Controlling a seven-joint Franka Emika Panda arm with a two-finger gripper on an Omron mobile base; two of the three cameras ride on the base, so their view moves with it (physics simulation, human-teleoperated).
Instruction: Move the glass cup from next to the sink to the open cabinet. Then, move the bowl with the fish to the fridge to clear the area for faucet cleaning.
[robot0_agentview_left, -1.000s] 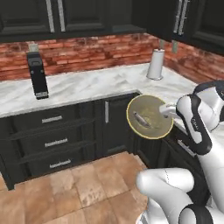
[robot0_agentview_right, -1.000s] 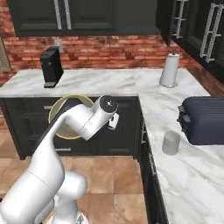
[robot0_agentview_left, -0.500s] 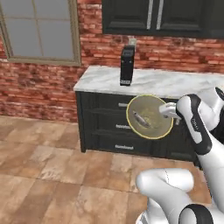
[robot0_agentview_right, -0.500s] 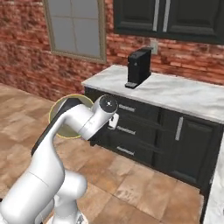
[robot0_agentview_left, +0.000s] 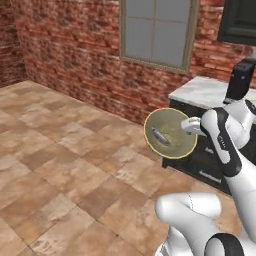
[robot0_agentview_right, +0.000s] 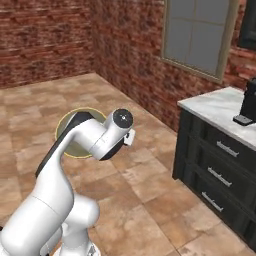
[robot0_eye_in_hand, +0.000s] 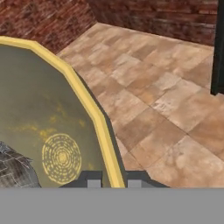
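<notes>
The olive-yellow bowl (robot0_agentview_left: 170, 133) hangs tilted in the air in front of the arm, its inside facing the left base camera. The small silver-grey fish (robot0_agentview_left: 160, 136) lies inside it. My gripper (robot0_agentview_left: 186, 124) is shut on the bowl's right rim. In the hand view the yellow rim of the bowl (robot0_eye_in_hand: 83, 96) runs down between my two fingertips, and my gripper (robot0_eye_in_hand: 113, 180) pinches it there; the fish (robot0_eye_in_hand: 13, 168) shows at the lower left. From the right base view the bowl (robot0_agentview_right: 79, 149) is mostly behind the arm.
Black base cabinets under a white marble counter (robot0_agentview_left: 200, 92) stand to the right, with a black coffee machine (robot0_agentview_right: 248, 102) on top. A brick wall with a window (robot0_agentview_left: 157, 30) lies ahead. A dark upper cabinet (robot0_agentview_left: 240, 20) hangs at the top right. Tiled floor (robot0_agentview_left: 65, 150) spreads to the left.
The whole picture has swung as the base moved: the counter corner has slid off to the right, and the brick wall, window and floor have come in. The bowl stays held as before.
</notes>
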